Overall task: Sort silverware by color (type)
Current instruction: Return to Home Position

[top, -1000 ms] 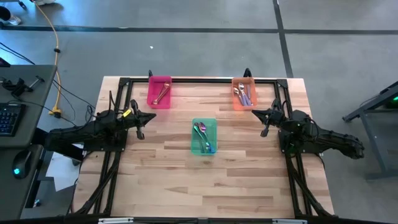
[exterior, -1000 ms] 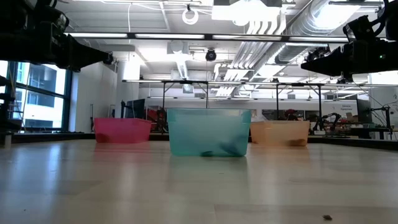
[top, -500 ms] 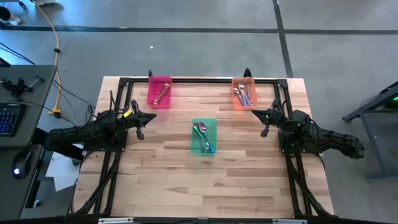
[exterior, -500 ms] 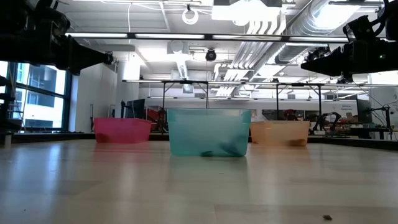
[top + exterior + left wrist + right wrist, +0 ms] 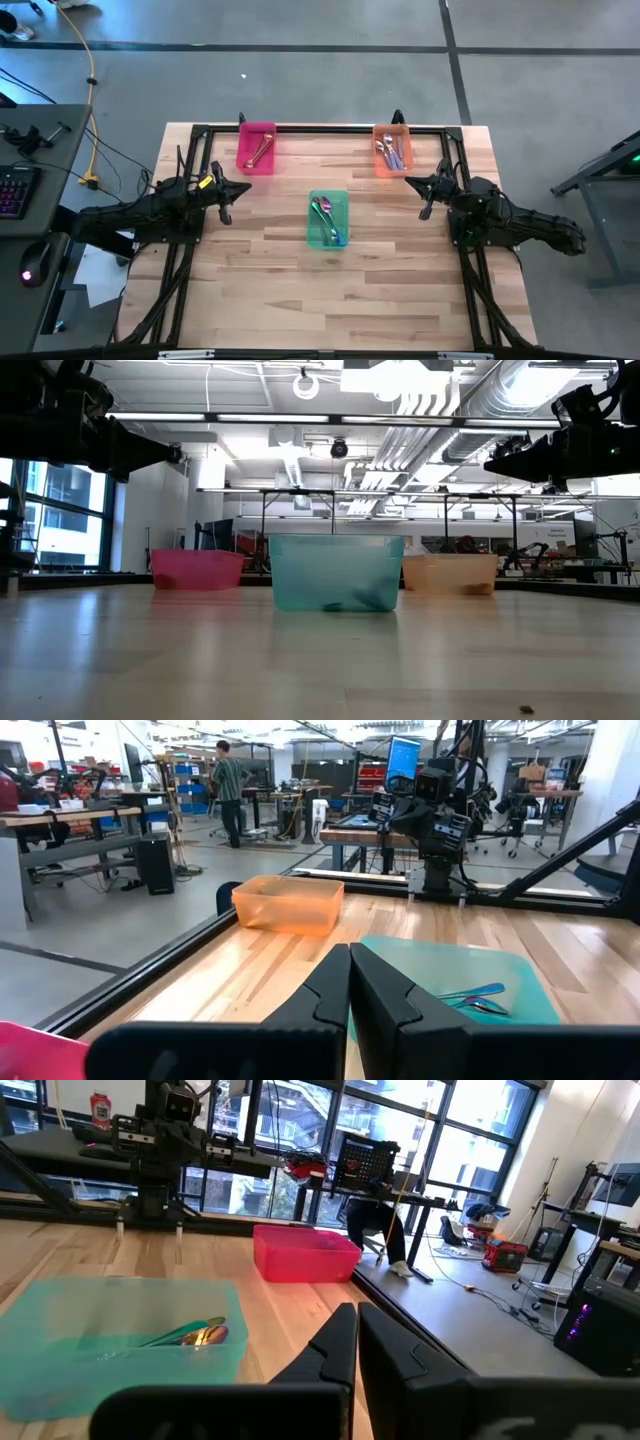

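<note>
Ahead of the left gripper [image 5: 238, 190] and ahead of the right gripper [image 5: 415, 183], roughly midway between the two tips and slightly off the line joining them: locate the green bin [image 5: 335, 203], loaded with the teal-handled spoons [image 5: 326, 222]. Beside the left gripper, near its tip but apart from it: find the pink bin [image 5: 266, 165], holding the gold spoons [image 5: 257, 150]. Beside the right gripper, near its tip but apart from it: find the orange bin [image 5: 378, 168], holding the purple-handled spoons [image 5: 392, 152]. Inspect the table [image 5: 300, 290] around and between both tools: no loose silverware visible in the high view or the low view. Read finger state from the wrist views: left fingers [image 5: 330, 990] pressed together with nothing between them; right fingers [image 5: 335, 1345] likewise pressed together, nothing held. Note both grippers raised off the tabletop, positioned over opposite sides of the table, tips pointing inward toward each other, well apart from every spoon. Judge sorting complete as far as visible: one colour per bin, no mixed bin detected, exact count per bin not readable. Treat no work as remaining: keep each arm at rest, jaws closed, clear of the bin wall nearest each tip.
</note>
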